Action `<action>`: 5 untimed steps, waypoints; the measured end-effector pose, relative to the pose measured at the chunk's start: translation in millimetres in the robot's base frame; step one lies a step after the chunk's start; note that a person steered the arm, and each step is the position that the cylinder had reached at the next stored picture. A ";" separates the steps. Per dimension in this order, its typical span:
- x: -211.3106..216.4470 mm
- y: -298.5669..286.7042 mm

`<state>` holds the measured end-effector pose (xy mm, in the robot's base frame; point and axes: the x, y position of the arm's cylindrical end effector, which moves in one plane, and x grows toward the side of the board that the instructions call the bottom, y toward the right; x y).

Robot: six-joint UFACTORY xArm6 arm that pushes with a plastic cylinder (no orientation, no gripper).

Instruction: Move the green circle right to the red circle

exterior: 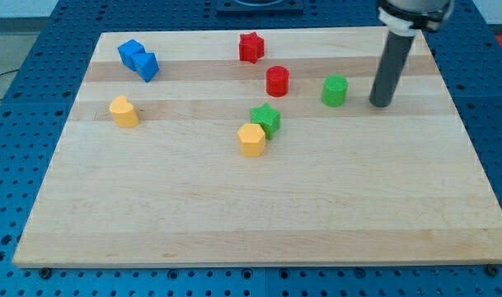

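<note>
At three o'clock of the green circle [335, 91], my tip [381, 104], a bare tool holding nothing, is moving; the red circle [277, 81] sits near, untouched.

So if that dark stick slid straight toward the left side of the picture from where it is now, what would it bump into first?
Most likely the green circle: it sits just to the view's left of my tip, with bare board between them. The red circle lies beyond it. My tip looks slightly nearer the view's bottom, so it might only clip the edge.
</note>
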<state>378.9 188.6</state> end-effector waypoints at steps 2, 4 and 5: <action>-0.6 -88.9; -11.8 -70.9; -11.7 -73.7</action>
<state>367.2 114.9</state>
